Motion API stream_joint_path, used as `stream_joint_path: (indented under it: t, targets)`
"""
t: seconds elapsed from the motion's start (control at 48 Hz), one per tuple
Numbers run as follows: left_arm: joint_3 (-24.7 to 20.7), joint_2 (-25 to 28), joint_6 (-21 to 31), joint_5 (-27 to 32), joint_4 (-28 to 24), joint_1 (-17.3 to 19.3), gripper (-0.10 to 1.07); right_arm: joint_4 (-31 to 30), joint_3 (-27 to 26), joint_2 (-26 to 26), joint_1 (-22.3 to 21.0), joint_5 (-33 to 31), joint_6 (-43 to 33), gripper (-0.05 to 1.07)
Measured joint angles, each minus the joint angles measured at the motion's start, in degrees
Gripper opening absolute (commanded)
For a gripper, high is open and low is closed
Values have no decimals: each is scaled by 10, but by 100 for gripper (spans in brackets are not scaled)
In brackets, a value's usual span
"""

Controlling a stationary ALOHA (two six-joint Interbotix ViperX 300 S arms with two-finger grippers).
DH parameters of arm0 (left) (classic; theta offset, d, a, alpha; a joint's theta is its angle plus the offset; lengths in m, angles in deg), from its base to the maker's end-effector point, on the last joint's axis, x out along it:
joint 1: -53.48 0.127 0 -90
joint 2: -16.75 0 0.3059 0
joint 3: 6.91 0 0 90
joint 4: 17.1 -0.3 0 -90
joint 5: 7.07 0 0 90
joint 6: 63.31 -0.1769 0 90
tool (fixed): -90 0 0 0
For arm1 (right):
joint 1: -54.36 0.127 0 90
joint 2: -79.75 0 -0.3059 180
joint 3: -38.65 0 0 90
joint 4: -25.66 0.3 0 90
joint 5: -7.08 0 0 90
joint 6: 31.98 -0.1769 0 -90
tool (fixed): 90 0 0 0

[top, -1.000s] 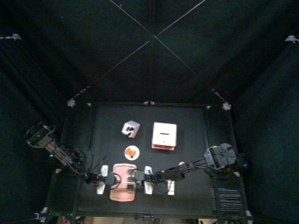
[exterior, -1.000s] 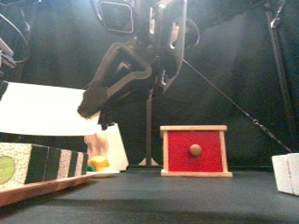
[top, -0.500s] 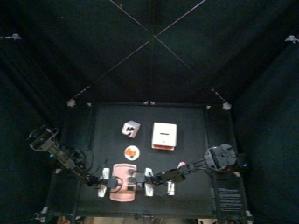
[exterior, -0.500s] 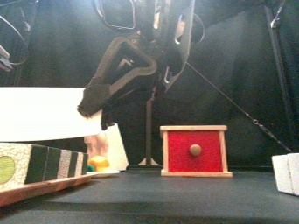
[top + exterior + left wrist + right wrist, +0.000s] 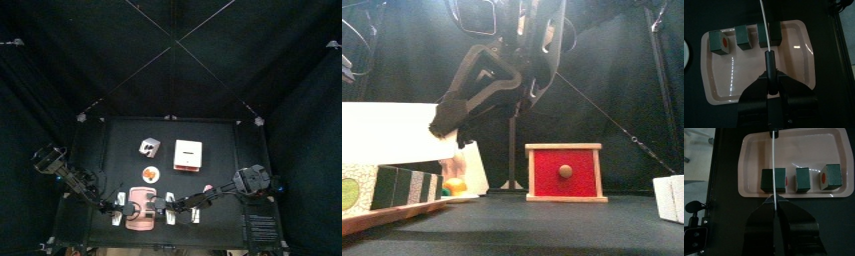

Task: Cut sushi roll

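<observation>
1. Left hand (image 5: 769,81) clenched on the black handle of a knife (image 5: 769,59), with the narrow blade seen edge-on and running out over a pink tray (image 5: 799,75).
2. Right hand (image 5: 777,208) reaching in from the opposite side, closed on a thin pale strip (image 5: 773,163) that is also seen edge-on. Possibly the far end of the same blade; cannot tell for certain.
3. Sushi roll already in three dark green blocks, lined up along one side of the tray: a wider block (image 5: 769,34) directly under the blade, a middle piece (image 5: 745,37) just beside it, and an end piece (image 5: 721,42) showing an orange centre.
4. Tray sitting at the front edge of the black worktop (image 5: 227,135), between the two arms. A red box (image 5: 564,172) standing well behind it, clear of the work.
5. Judged stage: blade lined up above the wider block and ready to press down. Contact with the roll cannot be confirmed from these views.
6. Risks from here:
   - Uneven pressure between the two ends tilting the blade and giving a slanted slice.
   - Pressing straight down without a sawing stroke, jamming on the hard toy roll rather than parting it.
   - Block skidding on the smooth tray, or the unclamped tray itself sliding toward the worktop edge.
   - Cut piece toppling against its close neighbour.
</observation>
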Motion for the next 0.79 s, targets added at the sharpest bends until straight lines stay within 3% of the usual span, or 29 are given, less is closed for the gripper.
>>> stream_joint_path:
  t: [0.792]
  targets:
    - [-5, 4, -1, -1, 1, -4, 41, 2, -2, -2, 3, 0, 0, 37]
